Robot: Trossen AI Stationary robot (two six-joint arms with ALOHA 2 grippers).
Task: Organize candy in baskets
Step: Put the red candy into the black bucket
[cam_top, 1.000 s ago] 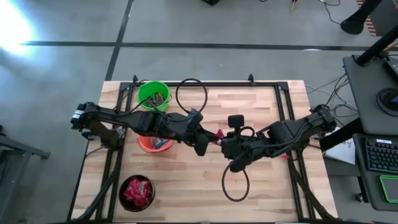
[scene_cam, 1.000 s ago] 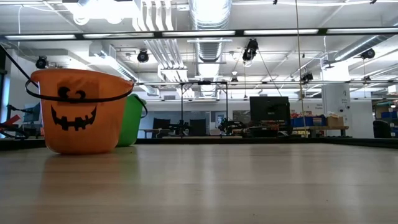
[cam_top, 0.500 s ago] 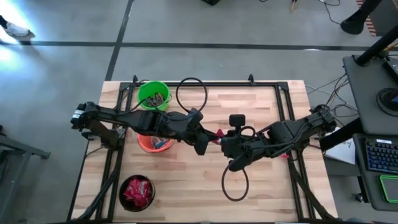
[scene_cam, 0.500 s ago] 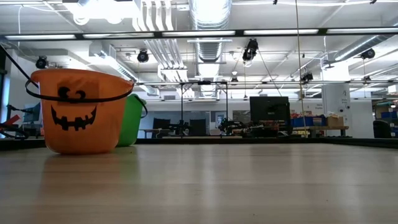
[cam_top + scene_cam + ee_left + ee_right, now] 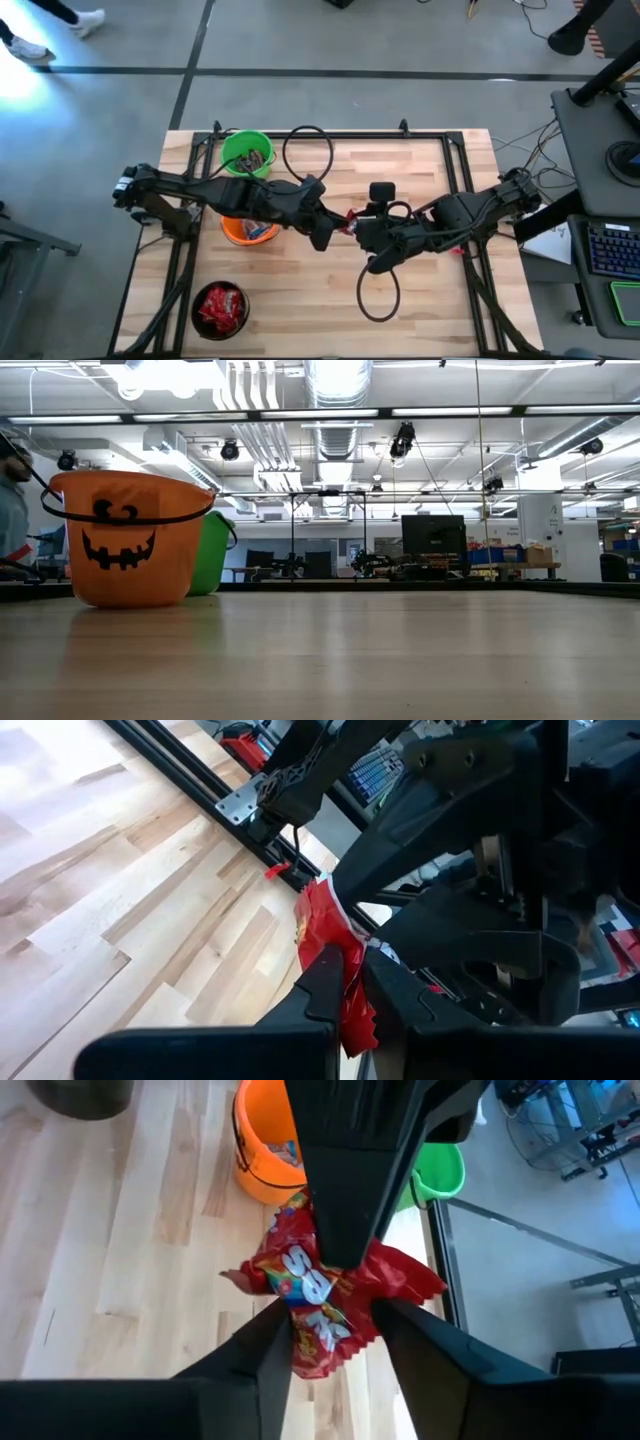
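A red wrapped candy [image 5: 318, 1292] hangs in the air over the table's middle, between my two grippers. My left gripper [image 5: 352, 982] reaches in from the left and is shut on it. My right gripper [image 5: 335, 1342] faces it from the right and stands open, one finger on each side of the wrapper's near end. The green basket [image 5: 247, 153] at the far left holds dark candy. The orange basket [image 5: 245, 231] sits partly under my left arm. The black basket [image 5: 220, 307] at the near left holds red candy. My left gripper pinches one end of the red wrapper [image 5: 347, 1005] between its two fingers, coming level from the table's left. The rest of the candy [image 5: 322, 920] sticks out past the fingertips, crumpled, clear of the table. Whether my right gripper's fingers [image 5: 275, 1348] touch the wrapper I cannot tell.
Black frame rails [image 5: 455, 170] run along the table's far side and both ends. Two black cable loops stick out from my arms above the wood, one at the far middle [image 5: 308, 150] and one at the near middle [image 5: 378, 295]. A desk with a keyboard [image 5: 610, 245] stands past the right edge.
Both arms have kept their places over the table's middle, with the candy between them. A person has walked into view on the floor beyond the table's far left.
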